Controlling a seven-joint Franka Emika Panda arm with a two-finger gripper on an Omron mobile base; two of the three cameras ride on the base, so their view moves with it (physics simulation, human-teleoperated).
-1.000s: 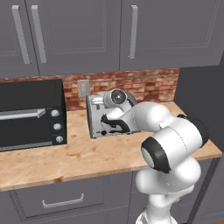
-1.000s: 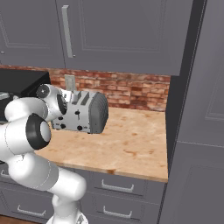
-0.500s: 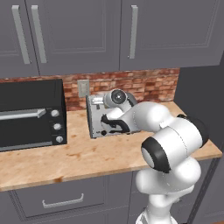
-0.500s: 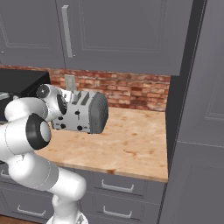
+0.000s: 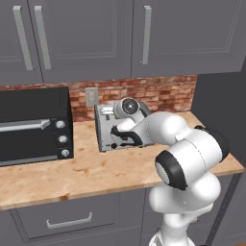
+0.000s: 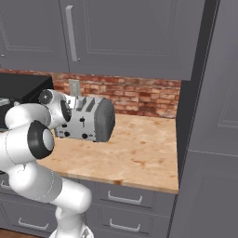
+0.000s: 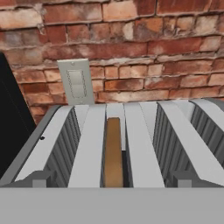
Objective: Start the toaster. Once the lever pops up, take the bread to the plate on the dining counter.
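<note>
Bread (image 7: 113,153) sits upright in a middle slot of toaster (image 5: 106,127) on worktop (image 5: 86,168), fingers spread wide with nothing held; risk: hand misses lever, toaster never starts.

wood counter (image 5: 86,173) carries toaster (image 6: 90,120), black toaster oven (image 5: 31,126) beside it.

A black toaster oven (image 5: 33,126) sits at the left end of a narrow wood-grain counter (image 5: 96,173), its silver handle across the door and three pale knobs down its right side. Behind runs a red brick backsplash (image 6: 139,95) with a pale wall switch plate (image 7: 75,82), possibly an outlet. Grey cabinets (image 5: 96,38) hang above; grey drawers (image 5: 67,218) sit below.
</note>
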